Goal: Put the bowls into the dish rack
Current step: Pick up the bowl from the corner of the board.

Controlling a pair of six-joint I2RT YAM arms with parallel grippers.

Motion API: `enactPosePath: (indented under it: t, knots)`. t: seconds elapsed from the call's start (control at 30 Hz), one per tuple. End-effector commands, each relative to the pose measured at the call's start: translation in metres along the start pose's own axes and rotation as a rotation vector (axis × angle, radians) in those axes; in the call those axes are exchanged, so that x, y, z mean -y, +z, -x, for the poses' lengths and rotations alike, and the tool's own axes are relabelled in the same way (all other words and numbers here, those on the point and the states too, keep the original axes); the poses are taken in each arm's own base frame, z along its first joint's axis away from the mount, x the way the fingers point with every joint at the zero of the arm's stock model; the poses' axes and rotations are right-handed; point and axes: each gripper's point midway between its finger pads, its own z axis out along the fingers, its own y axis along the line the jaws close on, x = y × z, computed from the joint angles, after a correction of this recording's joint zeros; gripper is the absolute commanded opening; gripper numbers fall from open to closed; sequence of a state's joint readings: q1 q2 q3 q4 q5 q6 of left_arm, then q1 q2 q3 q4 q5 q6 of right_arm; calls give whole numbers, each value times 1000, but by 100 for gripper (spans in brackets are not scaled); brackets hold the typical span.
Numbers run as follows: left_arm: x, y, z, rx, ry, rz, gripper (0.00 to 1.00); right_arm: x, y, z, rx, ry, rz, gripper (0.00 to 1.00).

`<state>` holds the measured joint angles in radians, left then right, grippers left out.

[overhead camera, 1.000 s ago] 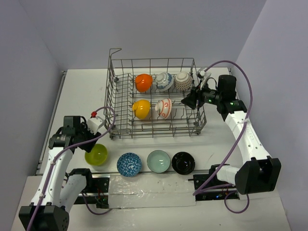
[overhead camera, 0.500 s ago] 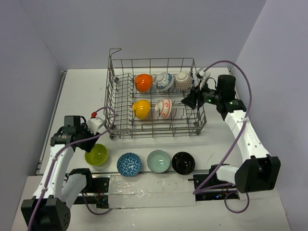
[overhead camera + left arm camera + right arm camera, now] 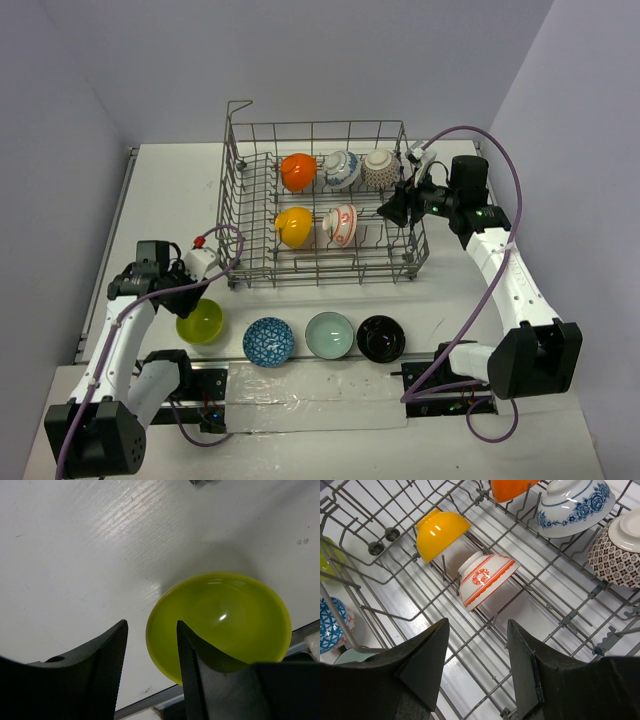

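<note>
Cataloguing the lime green bowl (image 3: 220, 620): sitting mouth-up on the white table (image 3: 480, 290), leftmost in a row of four near the arm bases, alongside the blue-patterned bowl (image 3: 268, 341), pale teal bowl (image 3: 329, 334) and glossy black bowl (image 3: 381, 338).

Hanging just above it with the left gripper (image 3: 151, 625), jaws moderately apart and holding nothing, the gap lined up over the bowl's near rim.

Judging the handling: probably light and rigid, glossy and therefore slippery, likely to chip if dropped against wire. Favouring a pinch on the rim, one finger inside the wall and one outside, seated deep enough to resist sliding.

Hovering the right gripper (image 3: 478, 625) over the dish rack (image 3: 310, 127), jaws apart and empty, to the right of the red-and-white bowl (image 3: 487, 580).

Listing as already racked, tipped on edge: orange bowl (image 3: 298, 171), yellow bowl (image 3: 294, 226), blue-floral bowl (image 3: 341, 168), brown-patterned bowl (image 3: 379, 168).

Counting four on the table to load.
</note>
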<state>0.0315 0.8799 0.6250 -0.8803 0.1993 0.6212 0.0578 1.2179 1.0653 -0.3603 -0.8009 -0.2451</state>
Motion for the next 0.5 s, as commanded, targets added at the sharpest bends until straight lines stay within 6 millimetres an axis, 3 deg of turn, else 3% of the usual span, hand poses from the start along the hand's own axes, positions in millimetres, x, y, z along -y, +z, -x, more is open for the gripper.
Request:
enactPosePath:
  t: [0.0, 0.47]
  knots:
    - [2, 1, 4, 22, 19, -24, 49, 5, -1, 0, 2, -20, -20, 58]
    - [7, 0, 7, 43, 46, -50, 45, 7, -1, -1, 0, -24, -27, 58]
